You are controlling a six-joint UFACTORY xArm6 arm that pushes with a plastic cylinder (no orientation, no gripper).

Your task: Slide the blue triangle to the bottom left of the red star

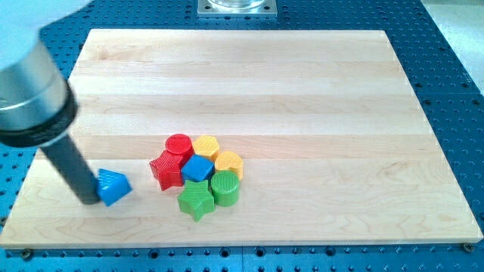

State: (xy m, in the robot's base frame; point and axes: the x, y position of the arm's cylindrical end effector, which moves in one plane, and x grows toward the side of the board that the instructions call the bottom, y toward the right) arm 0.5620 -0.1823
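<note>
The blue triangle (113,187) lies on the wooden board (302,91), left of and slightly below the red star (166,170), with a small gap between them. My tip (89,199) is at the triangle's left side, touching it. The dark rod rises from there toward the view's upper left.
A cluster sits to the right of the red star: a red cylinder (179,146), a yellow hexagon (206,146), a blue cube (198,168), a yellow block (229,162), a green star (196,199) and a green cylinder (224,187).
</note>
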